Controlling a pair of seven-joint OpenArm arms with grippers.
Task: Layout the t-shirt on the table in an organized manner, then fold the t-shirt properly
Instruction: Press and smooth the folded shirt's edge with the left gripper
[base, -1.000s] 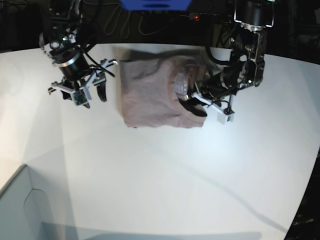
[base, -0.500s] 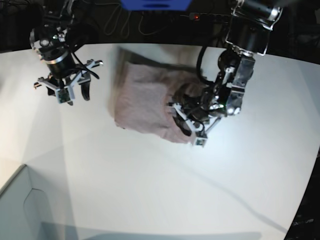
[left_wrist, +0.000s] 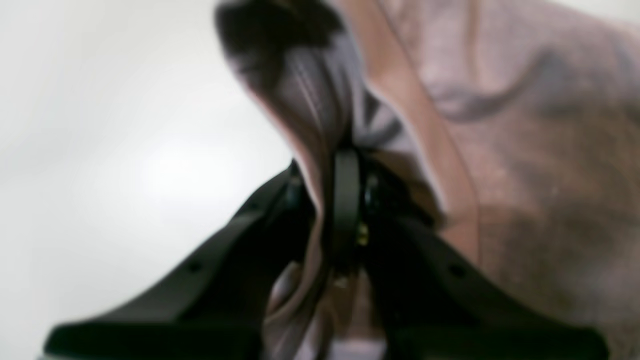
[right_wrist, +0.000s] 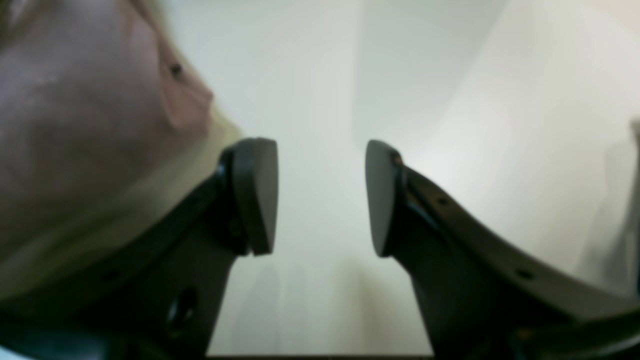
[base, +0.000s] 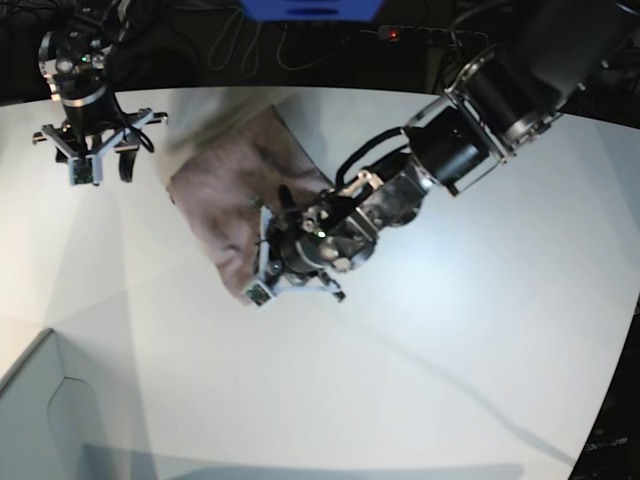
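The t-shirt (base: 225, 195) lies folded in a compact, roughly rectangular packet, turned at an angle, on the white desk (base: 450, 350), toward its far side; no sleeve or neckline can be picked out in the base view, which is blurred around the cloth, so how many layers it holds is hard to say; the left gripper (left_wrist: 335, 200) is clamped on a gathered fold of the fabric, low over the desk at the packet's near edge; the right gripper (right_wrist: 320, 195) stands apart with its jaws wide and nothing between them, the shirt only at the edge of its view; judging from this, the shirt is folded but not yet set straight, and the tidying is not yet done
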